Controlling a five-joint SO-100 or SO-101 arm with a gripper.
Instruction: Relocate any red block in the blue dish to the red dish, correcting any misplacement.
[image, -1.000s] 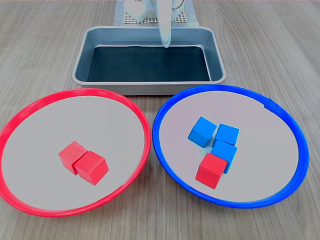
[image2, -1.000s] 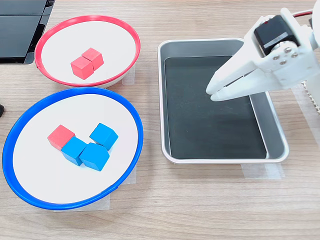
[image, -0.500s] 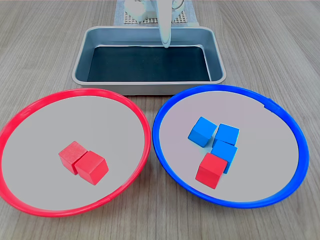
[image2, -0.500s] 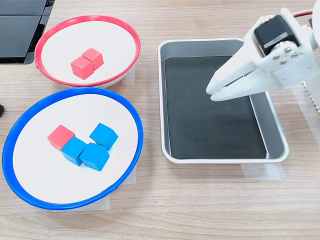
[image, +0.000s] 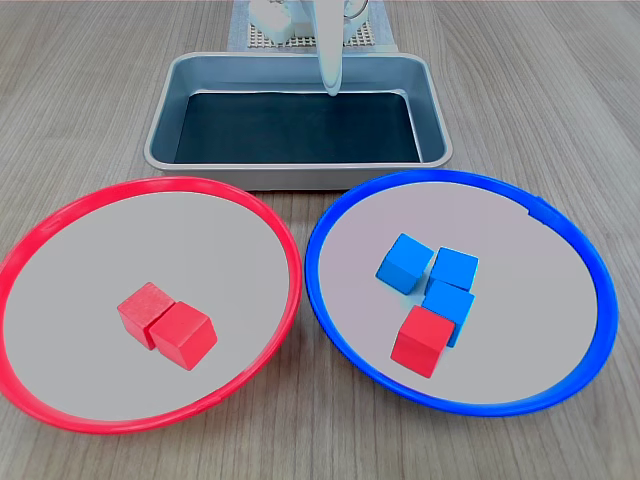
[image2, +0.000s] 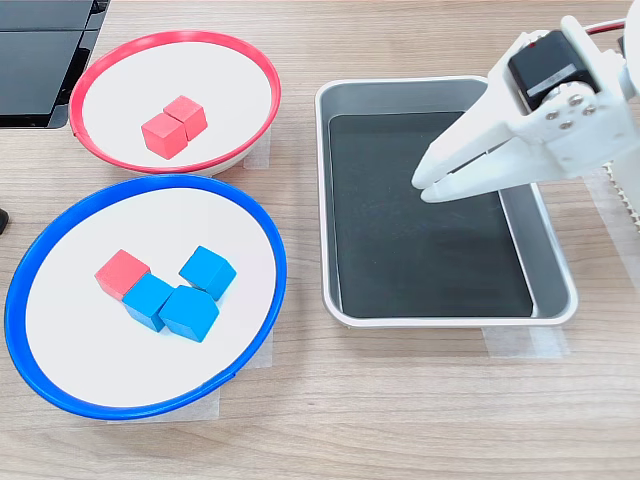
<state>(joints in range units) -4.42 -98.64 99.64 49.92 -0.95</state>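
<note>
Writing or brand marks: none readable anywhere. White end effector (image2: 432, 182) hangs over the metal tray (image2: 345, 98), jaws nearly together, nothing between them, touching nothing. Red block (image: 421, 341) sits in the blue dish (image: 322, 232), pressed against a blue cube (image: 451, 309); two more blue cubes just behind it in the first exterior view. Red dish (image: 50, 220) on the first exterior view's left holds two touching red cubes (image: 167, 326). Wooden counter (image: 90, 90) under everything.
</note>
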